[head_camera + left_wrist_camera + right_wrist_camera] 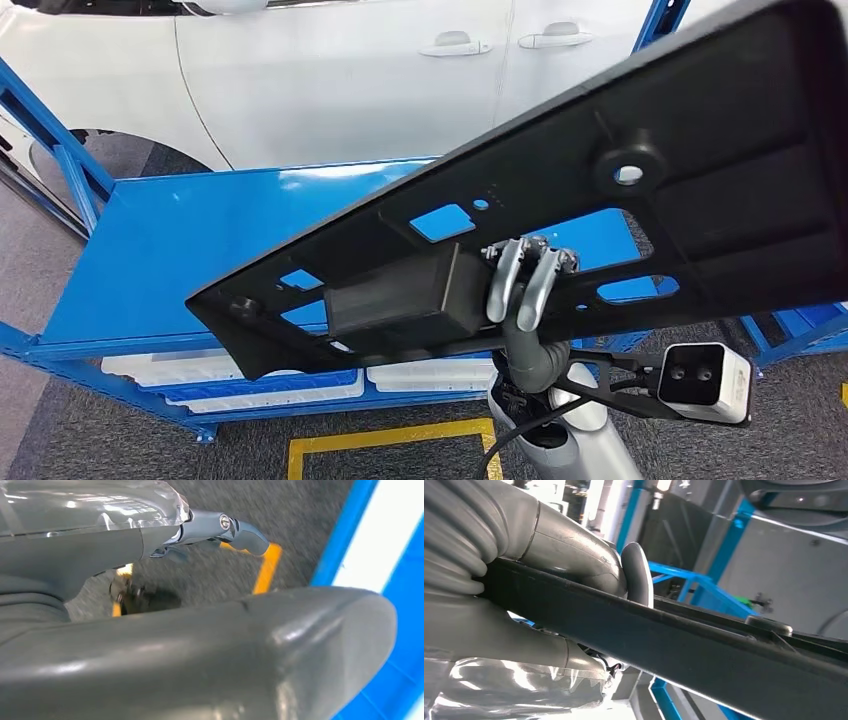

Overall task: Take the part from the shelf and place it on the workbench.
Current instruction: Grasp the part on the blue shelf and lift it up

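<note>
The long black panel (560, 200) looks stiff, light plastic, pierced with holes; gripped near its middle, tilted above the blue shelf's (180, 250) top; right hand (525, 280) clamps its edge; left hand (220, 530) curled, holding nothing.

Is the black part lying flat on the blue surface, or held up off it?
Held up, tilted. The right hand grips the black part, which slants in the air above the blue surface, its near end higher.
</note>
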